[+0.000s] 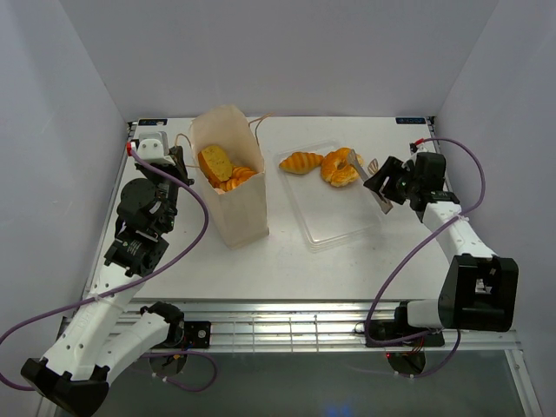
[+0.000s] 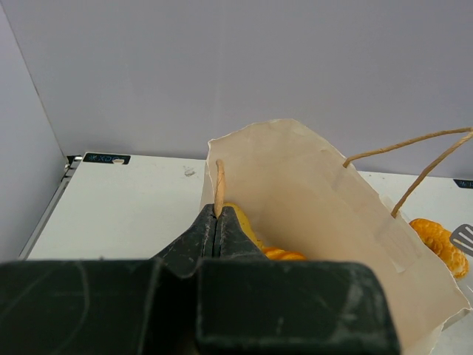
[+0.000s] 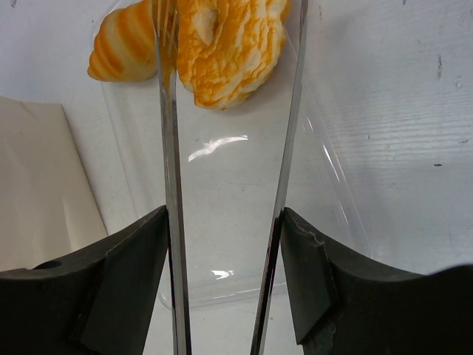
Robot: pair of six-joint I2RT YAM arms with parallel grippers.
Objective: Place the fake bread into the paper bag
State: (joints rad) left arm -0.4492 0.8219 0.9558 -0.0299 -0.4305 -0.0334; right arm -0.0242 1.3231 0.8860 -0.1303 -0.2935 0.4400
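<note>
Currently left jaws pinch paper bag point(image 2: 310, 207); tongs point(image 3: 171, 185) flank bread point(image 3: 222, 59).

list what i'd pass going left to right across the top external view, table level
left gripper → paper bag → croissant → orange bun → right gripper, its fingers holding tongs

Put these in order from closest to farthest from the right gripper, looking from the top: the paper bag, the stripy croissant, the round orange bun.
1. The round orange bun, on the clear tray, just past the tongs that the right gripper holds.
2. The stripy croissant, left of the bun at the tray's far edge.
3. The paper bag, farthest, standing on the left.
</note>
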